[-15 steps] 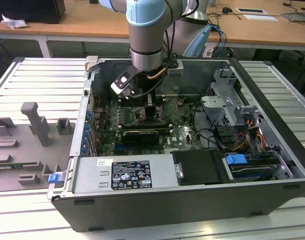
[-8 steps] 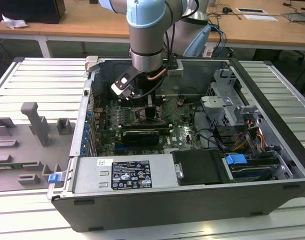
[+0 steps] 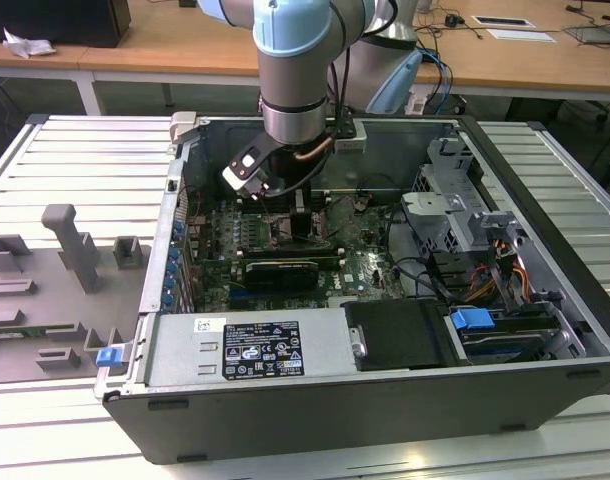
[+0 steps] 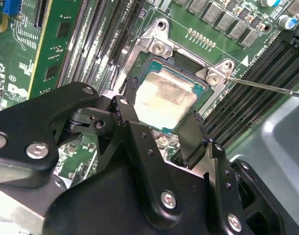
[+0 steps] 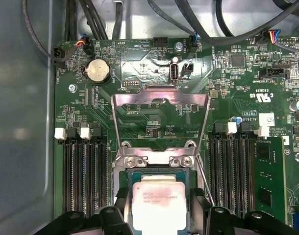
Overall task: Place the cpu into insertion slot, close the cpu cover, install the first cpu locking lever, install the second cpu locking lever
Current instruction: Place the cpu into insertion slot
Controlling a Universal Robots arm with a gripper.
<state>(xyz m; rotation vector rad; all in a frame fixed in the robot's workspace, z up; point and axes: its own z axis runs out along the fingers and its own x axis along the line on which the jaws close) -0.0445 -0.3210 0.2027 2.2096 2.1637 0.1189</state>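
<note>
**Open gripper over the chip in the socket, cover plate standing open**

The pale-blue and grey arm reaches down into an open computer case, which lies on its side on a ribbed metal table. Its gripper is built of matt black angular links with bright screw heads. It sits low over the green circuit board, well in from the board's edges.

Two flat black fingers stand open at opposite edges of the chip, not gripping it. The chip is a small flat square with a narrow green margin. Its metal top is pale beige-silver, dull and patchy, with faint print. It lies within the socket; I cannot tell whether it is fully seated. The socket is square, with a silvery metal rim fastened by round screws at its corners. It is set between two banks of long black memory slots.

The cover plate is a thin shiny metal frame with a large cut-out centre. It stands raised on its hinge at one edge of the socket, and the board shows through its opening. A thin steel rod slants away from one corner of the rim. A round silver coin battery sits near a corner of the board, close to the grey case wall.
</note>
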